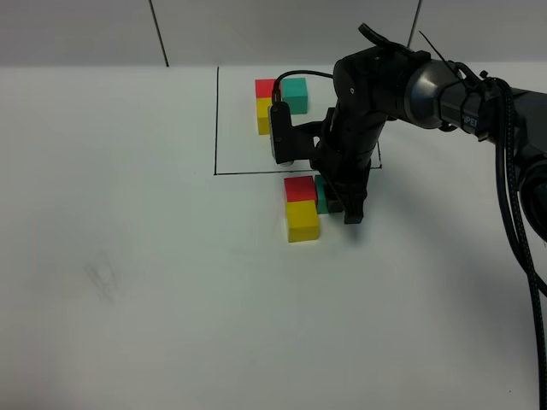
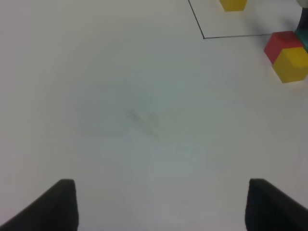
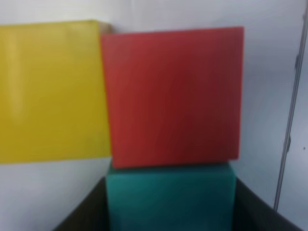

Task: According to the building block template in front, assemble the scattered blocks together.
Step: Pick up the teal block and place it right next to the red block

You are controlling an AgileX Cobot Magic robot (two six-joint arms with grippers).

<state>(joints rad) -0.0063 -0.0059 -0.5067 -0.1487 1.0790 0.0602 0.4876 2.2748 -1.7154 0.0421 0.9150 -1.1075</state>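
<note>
The building block template [image 1: 266, 88] is a red, teal and yellow L lying inside a thin black outline [image 1: 215, 128] at the back. In front of the outline, a loose red cube [image 1: 300, 189] touches a yellow cube [image 1: 302, 220], and a teal cube [image 1: 322, 196] sits against the red one's right side. My right gripper [image 1: 342, 205] reaches down onto the teal cube. In the right wrist view its dark fingers [image 3: 82, 216] flank the teal cube [image 3: 171, 192], shut on it, below the red cube [image 3: 173, 96] and yellow cube [image 3: 50, 91]. My left gripper [image 2: 161, 207] is open over bare table.
The white table [image 1: 128, 273] stretches wide to the left and front. The right arm's black body and cables [image 1: 513, 171] cross the back right. A faint smudge [image 2: 142, 118] marks the table ahead of the left gripper. The left wrist view shows the red cube [image 2: 279, 43] and yellow cube [image 2: 293, 65] far off.
</note>
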